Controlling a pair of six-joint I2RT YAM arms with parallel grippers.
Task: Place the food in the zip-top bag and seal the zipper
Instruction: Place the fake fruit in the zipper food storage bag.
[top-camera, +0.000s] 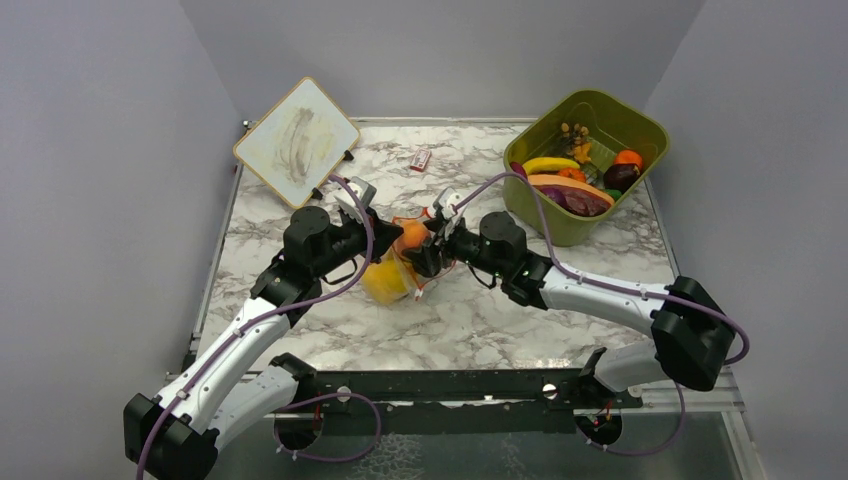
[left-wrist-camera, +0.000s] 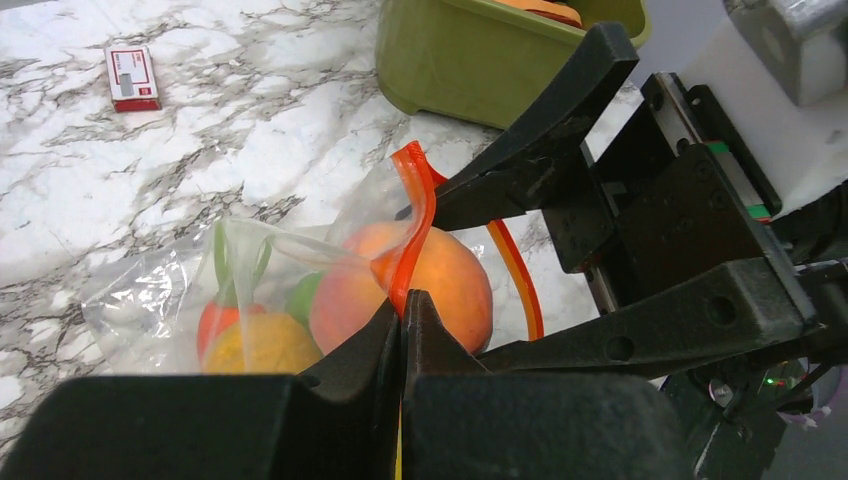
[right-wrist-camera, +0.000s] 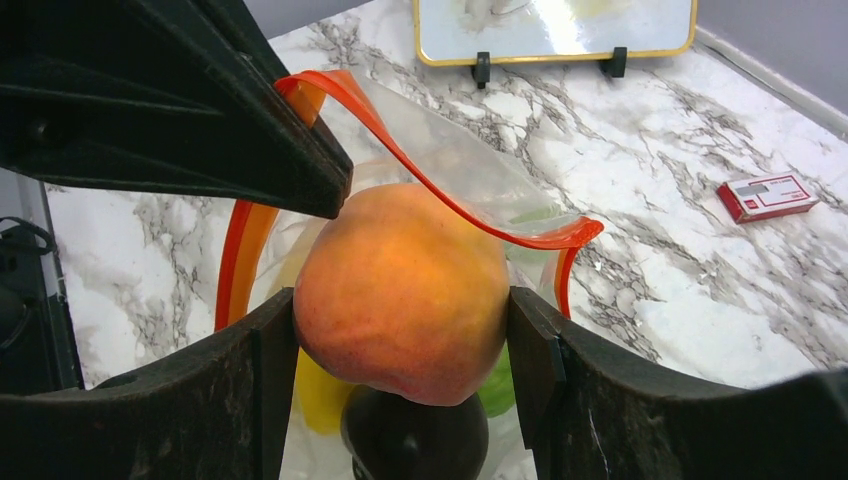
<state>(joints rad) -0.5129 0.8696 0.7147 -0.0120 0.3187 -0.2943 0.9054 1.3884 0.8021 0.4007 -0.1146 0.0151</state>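
The left claw (left-wrist-camera: 402, 305) pinches the zipper (left-wrist-camera: 415, 210) to hold the bag (left-wrist-camera: 150, 290) open while the right claw (right-wrist-camera: 400, 340) grips a peach (right-wrist-camera: 400, 280) at its mouth.

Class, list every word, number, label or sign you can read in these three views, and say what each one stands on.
No text is legible in any view.
red-white packet: has a pale panel with print on it, too small and blurred to read.
framed board: only smears, no writing.
zip-top bag: no print shows.
green tub: no label shows.
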